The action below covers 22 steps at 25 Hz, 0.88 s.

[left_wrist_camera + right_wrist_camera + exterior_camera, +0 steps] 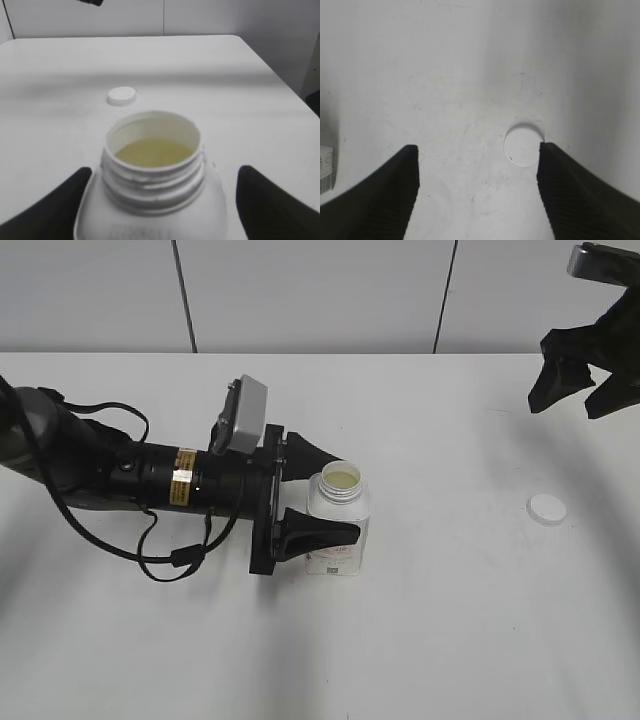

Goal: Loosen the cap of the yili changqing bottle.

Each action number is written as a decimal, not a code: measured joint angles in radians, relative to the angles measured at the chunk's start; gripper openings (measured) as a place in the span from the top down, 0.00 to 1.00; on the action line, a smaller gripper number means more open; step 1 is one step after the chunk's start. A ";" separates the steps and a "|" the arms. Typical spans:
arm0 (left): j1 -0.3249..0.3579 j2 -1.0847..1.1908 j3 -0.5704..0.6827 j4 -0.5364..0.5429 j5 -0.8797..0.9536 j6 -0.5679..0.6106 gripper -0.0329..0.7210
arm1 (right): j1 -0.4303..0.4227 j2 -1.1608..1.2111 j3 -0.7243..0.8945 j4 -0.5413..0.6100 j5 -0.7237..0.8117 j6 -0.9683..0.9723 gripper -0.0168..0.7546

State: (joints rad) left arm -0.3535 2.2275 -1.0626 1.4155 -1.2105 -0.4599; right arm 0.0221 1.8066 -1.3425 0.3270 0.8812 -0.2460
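The yili changqing bottle [338, 525] stands upright near the middle of the white tabletop [430, 640]. Its neck is uncovered, and a pale yellow liquid shows inside. The left claw [318, 495] lies low along the tabletop and has the bottle's body between its two open black fingers [315, 532], one on each side. In the left wrist view, the bottle [152, 200] fills the lower part and its thread rings are bare. The cap [547, 508] lies flat on the tabletop, well apart from the bottle, to its right. The right claw [578, 390] hangs above the tabletop near the far right edge, its fingers spread wide with nothing between them. In the right wrist view, the cap [523, 145] lies below this claw [477, 187].
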 joint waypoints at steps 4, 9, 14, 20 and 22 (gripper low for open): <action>0.000 -0.042 0.001 0.007 0.000 -0.020 0.25 | 0.000 0.000 0.000 0.000 0.009 0.001 0.23; 0.000 -0.103 0.001 0.011 0.001 -0.064 0.25 | 0.000 0.000 0.000 0.001 0.012 0.001 0.23; 0.000 -0.181 0.001 -0.002 0.000 -0.105 0.25 | 0.000 0.000 0.000 0.001 0.020 0.000 0.23; 0.000 -0.281 0.001 -0.030 0.057 -0.160 0.25 | 0.000 0.000 -0.001 0.001 0.040 0.001 0.23; 0.000 -0.310 0.001 -0.030 0.090 -0.170 0.25 | 0.000 0.000 -0.001 0.002 0.042 0.001 0.23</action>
State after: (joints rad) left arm -0.3535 1.9180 -1.0616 1.3856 -1.1203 -0.6303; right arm 0.0221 1.8066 -1.3434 0.3291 0.9235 -0.2448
